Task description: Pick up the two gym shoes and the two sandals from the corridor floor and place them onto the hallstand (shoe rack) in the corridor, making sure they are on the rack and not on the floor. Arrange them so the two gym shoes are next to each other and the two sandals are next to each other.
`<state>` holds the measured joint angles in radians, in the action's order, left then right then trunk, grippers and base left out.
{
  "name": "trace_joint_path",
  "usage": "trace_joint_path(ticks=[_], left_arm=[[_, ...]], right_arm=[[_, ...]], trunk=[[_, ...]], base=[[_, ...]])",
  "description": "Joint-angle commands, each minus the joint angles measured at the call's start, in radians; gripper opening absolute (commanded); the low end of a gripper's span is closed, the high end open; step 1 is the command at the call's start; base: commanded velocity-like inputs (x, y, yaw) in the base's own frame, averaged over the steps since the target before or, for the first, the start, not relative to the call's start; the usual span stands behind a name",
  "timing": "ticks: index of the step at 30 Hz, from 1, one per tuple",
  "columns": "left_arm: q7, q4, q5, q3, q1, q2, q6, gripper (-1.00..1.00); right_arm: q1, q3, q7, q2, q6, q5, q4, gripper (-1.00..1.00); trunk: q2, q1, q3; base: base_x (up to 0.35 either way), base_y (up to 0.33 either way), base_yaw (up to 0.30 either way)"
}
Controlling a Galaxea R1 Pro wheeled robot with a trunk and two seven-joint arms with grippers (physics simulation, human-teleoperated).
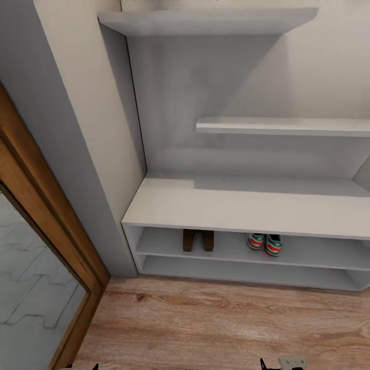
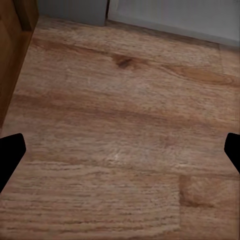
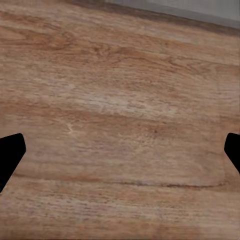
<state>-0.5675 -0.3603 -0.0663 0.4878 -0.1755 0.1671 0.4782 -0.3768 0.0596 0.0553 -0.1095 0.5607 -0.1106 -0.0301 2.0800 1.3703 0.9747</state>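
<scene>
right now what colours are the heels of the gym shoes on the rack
Green and orange-red stripes on white gym shoes, best seen in the head view.

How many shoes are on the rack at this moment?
4. Two sandals side by side on the hallstand's upper open shelf, left of the two gym shoes, also side by side there. The hallstand's right end is cut off.

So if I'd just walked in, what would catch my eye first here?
Probably the gym shoes, bright green and orange, side by side on the upper open shelf of the pale hallstand. Left of them on the same shelf sit the two dark brown sandals, also paired. In front lies bare wood-plank corridor floor, with a wood-framed glass door at the left.
</scene>
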Motion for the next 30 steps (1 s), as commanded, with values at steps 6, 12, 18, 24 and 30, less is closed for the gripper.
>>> trace_joint_path(ticks=[6, 12, 18, 24, 30], left_arm=[[-0.006, 0.001, -0.007, 0.007, -0.001, -0.001, 0.003, 1.00], [-0.006, 0.001, -0.007, 0.006, -0.001, -0.001, 0.003, 1.00], [-0.006, 0.001, -0.007, 0.006, 0.000, -0.001, 0.003, 1.00], [-0.006, 0.001, -0.007, 0.006, 0.001, -0.001, 0.003, 1.00], [-0.006, 0.001, -0.006, 0.008, 0.001, -0.001, 0.003, 1.00]], right_arm=[[-0.001, 0.006, 0.051, 0.284, -0.008, -0.012, -0.001, 1.00], [0.001, 0.006, 0.059, 0.270, -0.014, -0.017, 0.001, 1.00], [0.001, 0.006, 0.062, 0.236, -0.015, -0.018, 0.001, 1.00], [0.001, 0.006, 0.063, 0.225, -0.015, -0.018, 0.001, 1.00], [0.001, 0.006, 0.063, 0.214, -0.015, -0.018, 0.001, 1.00]], trunk=[[-0.042, -0.023, -0.018], [-0.084, -0.046, -0.037], [-0.126, -0.069, -0.056], [-0.154, -0.085, -0.068], [-0.154, -0.085, -0.068]], base=[[0.000, 0.000, 0.000], [0.000, 0.000, 0.000], [0.000, 0.000, 0.000], [0.000, 0.000, 0.000], [0.000, 0.000, 0.000]])
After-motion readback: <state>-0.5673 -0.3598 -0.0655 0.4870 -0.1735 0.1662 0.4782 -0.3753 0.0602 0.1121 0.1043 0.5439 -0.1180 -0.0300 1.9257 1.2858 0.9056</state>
